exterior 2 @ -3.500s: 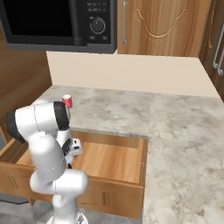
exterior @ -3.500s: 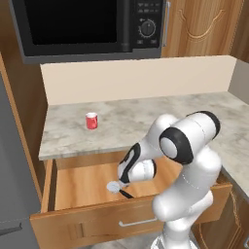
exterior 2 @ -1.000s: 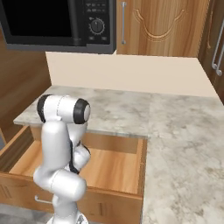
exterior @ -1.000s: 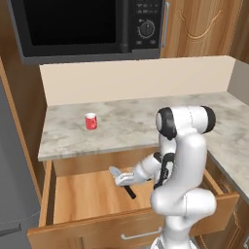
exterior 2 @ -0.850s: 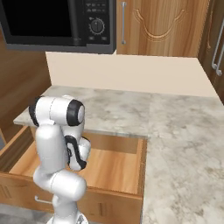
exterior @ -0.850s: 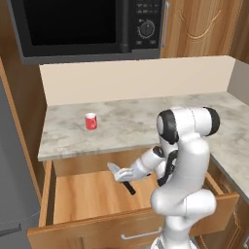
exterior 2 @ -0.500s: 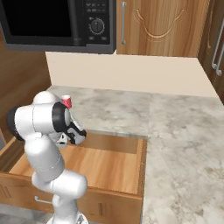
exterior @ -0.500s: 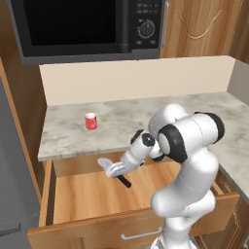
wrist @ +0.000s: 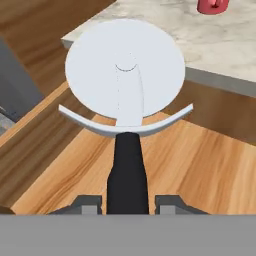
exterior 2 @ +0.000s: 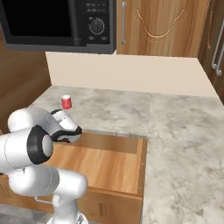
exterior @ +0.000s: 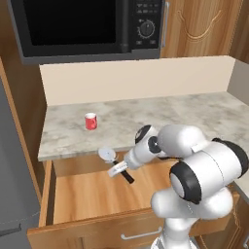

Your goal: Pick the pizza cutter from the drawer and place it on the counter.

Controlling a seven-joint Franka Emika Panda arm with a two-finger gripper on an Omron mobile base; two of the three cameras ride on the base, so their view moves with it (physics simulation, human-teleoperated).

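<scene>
The pizza cutter (exterior: 108, 156), a pale round wheel on a short black handle, hangs above the open wooden drawer (exterior: 92, 194) near its back edge. My gripper (exterior: 121, 170) is shut on its handle. In the hand view the wheel of the pizza cutter (wrist: 125, 70) points toward the counter's front edge, and its black handle runs down between my fingertips (wrist: 87, 204). The counter (exterior: 146, 121) lies just behind and above the drawer. In the right base view my gripper (exterior 2: 75, 130) is at the drawer's far left, beside the counter (exterior 2: 175, 131).
A red can (exterior: 90, 121) stands on the counter's left part, also in the hand view's top right as the red can (wrist: 212, 6). A black microwave (exterior: 82, 24) hangs above the counter. The open drawer's front with a silver handle (exterior: 138, 236) sits beneath.
My gripper has carried the pizza cutter up and to the left, from low inside the drawer to near the counter's front edge. The arm has swung round with it.
</scene>
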